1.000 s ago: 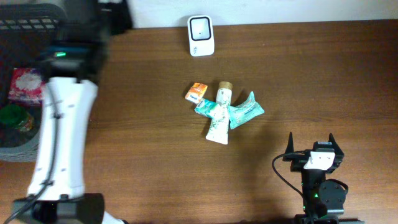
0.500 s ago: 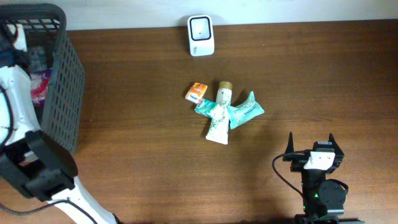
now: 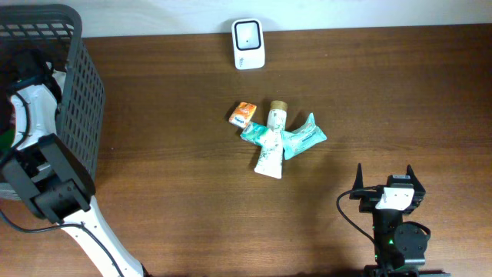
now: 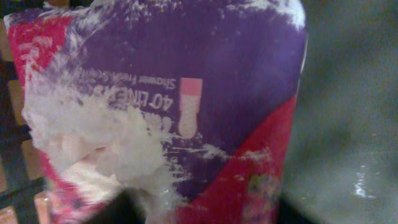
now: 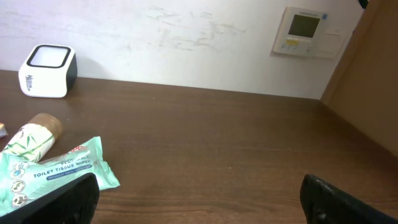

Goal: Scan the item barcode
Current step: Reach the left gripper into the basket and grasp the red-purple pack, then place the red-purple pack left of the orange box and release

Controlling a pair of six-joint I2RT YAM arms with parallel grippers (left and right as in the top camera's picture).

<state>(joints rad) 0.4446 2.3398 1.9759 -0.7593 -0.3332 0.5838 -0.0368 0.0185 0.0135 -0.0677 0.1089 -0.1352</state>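
A purple and red packet [image 4: 205,93] with white print fills the left wrist view. My left gripper [image 4: 205,214] is down in the black basket [image 3: 77,92], its dark fingers [image 4: 124,211] pressed against the packet's two sides. In the overhead view the gripper's dark body hides these jaws. The white barcode scanner [image 3: 248,44] stands at the table's back edge, also seen as scanner [image 5: 46,70]. My right gripper [image 5: 202,205] rests open and empty at the front right, shown from above as the right gripper [image 3: 384,188].
An orange box [image 3: 243,114], a bamboo-print tube [image 3: 271,142] and a teal wipes pack [image 3: 304,137] lie in a pile mid-table. The basket's mesh walls rise around my left arm. A thermostat [image 5: 305,31] hangs on the back wall.
My left arm has dropped deeper into the basket and its jaws have closed in from wide onto the packet. The right arm has not moved.
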